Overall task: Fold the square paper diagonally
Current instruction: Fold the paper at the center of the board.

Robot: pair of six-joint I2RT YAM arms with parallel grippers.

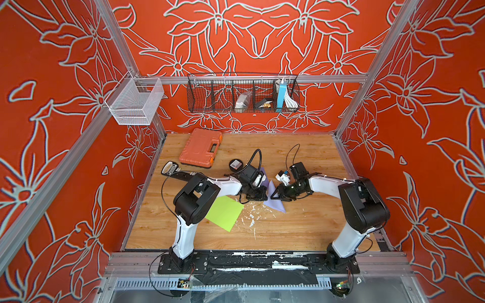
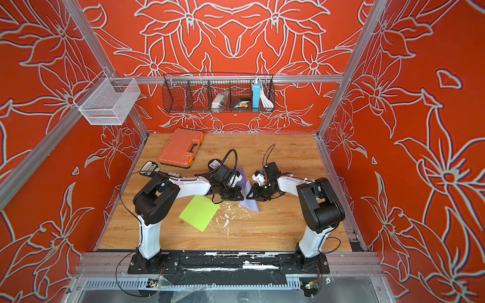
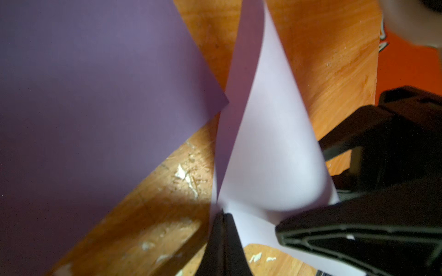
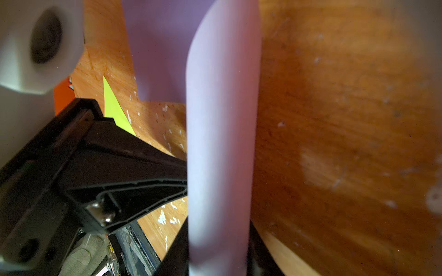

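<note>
In both top views the purple paper point(image 1: 277, 205) point(image 2: 251, 205) lay mid-way across the table point(image 1: 301, 157), one corner lifted between the left gripper point(image 1: 263, 195) and the right gripper point(image 1: 273, 195). A green paper point(image 1: 224, 213) lay just beside, partly under the left arm. Left wrist: fingers point(image 3: 223, 234) pinched shut on the purple paper's edge. Right wrist: fingers point(image 4: 175, 258) stood narrow either side of its curl. Gripping or not, couldn't tell.

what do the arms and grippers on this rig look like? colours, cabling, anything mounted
The two match. Left arm and right arm have white link shells and bulky black joint housings, on black base plates. Black cables loop off the wrists and bases. Left gripper and right gripper are black, with hollow, ribbed triangular fingers. A white camera module sits at each wrist.
</note>
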